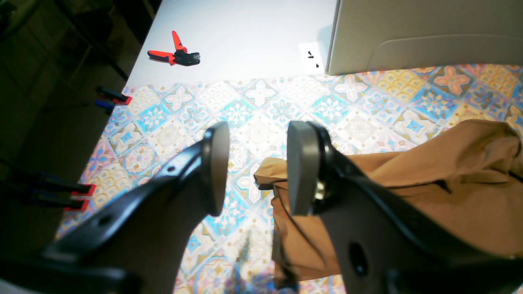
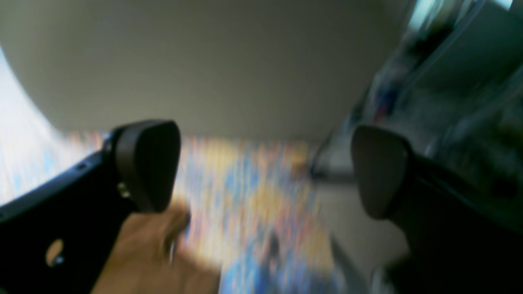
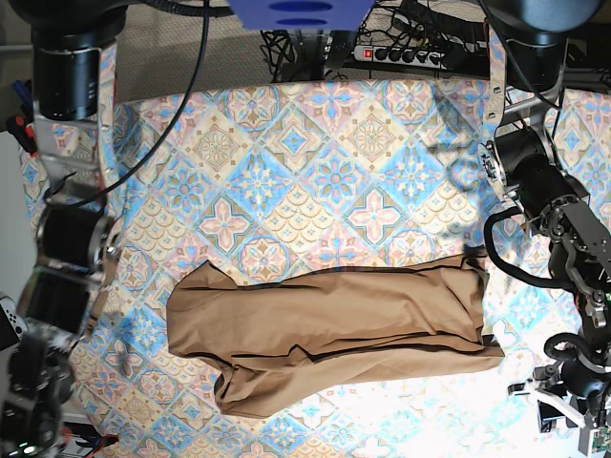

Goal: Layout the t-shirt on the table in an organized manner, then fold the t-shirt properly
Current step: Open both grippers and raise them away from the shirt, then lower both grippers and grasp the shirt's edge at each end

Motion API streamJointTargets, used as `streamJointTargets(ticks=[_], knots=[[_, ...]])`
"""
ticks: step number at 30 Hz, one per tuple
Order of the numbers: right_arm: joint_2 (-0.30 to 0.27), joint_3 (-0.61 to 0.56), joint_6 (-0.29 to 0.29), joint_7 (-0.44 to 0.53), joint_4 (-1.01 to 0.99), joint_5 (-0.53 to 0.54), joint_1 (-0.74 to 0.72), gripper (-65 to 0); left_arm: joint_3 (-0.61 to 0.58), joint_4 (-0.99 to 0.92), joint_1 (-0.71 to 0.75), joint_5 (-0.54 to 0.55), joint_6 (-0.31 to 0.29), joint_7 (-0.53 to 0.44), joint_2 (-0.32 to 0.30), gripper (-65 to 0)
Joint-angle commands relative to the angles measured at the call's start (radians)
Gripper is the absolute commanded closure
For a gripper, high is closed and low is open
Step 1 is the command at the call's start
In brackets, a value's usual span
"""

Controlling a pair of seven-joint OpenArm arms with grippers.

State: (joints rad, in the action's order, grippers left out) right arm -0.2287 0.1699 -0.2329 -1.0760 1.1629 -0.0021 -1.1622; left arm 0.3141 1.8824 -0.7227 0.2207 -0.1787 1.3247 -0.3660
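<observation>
The tan t-shirt [image 3: 329, 329] lies on the patterned table [image 3: 315, 172], folded into a long band with wrinkles and an uneven front edge. In the left wrist view my left gripper [image 1: 257, 171] is open and empty, high above one end of the t-shirt [image 1: 429, 196]. One finger [image 1: 302, 167] stands over the cloth's corner. The right wrist view is blurred. It shows my right gripper [image 2: 263, 171] open and empty above the table [image 2: 253, 196], with the t-shirt [image 2: 155, 253] below its left finger.
Red-and-black pliers [image 1: 175, 53] lie on a white surface beyond the patterned cloth. A beige panel [image 1: 425, 36] stands at the back right. Clamps [image 1: 114, 96] grip the table's left edge. A power strip [image 3: 410, 52] lies behind the table.
</observation>
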Motion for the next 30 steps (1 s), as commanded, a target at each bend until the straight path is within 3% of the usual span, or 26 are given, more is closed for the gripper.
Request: streamJointTargets(ticks=[1,12,16,20,22,25,30], knots=[[-0.001,-0.002,-0.001,0.055,0.025,0.014,-0.071,-65.0,0.000,0.012,-0.031,0.004,0.003,-0.026,-0.009,-22.5],[-0.001,-0.002,-0.001,0.053,0.025,0.014,-0.066,-65.0,0.000,0.013,0.010,0.004,0.003,-0.027,-0.009,-22.5],[-0.001,-0.002,-0.001,0.049,0.025,0.014,-0.065,-39.8,0.001,0.013,0.010,0.006,0.003,-0.027,-0.009,-22.5],[0.001,-0.002,-0.001,-0.079,0.052,0.014,-0.060,-26.5,0.000,0.023,0.056,0.010,0.002,-0.026,-0.009,-22.5],[0.001,-0.002,-0.001,-0.180,0.113,0.014,-0.034,-25.5,0.000,0.058,0.110,0.039,-0.008,-0.010,-0.011,-22.5],[0.001,-0.002,-0.001,-0.275,0.234,0.014,0.061,-25.5,0.004,0.118,0.182,0.095,-0.084,0.060,-0.011,-22.5],[0.001,0.006,-0.001,-0.320,0.392,0.014,0.267,-29.6,0.009,0.135,0.294,0.110,-0.138,0.072,-0.011,-22.5]])
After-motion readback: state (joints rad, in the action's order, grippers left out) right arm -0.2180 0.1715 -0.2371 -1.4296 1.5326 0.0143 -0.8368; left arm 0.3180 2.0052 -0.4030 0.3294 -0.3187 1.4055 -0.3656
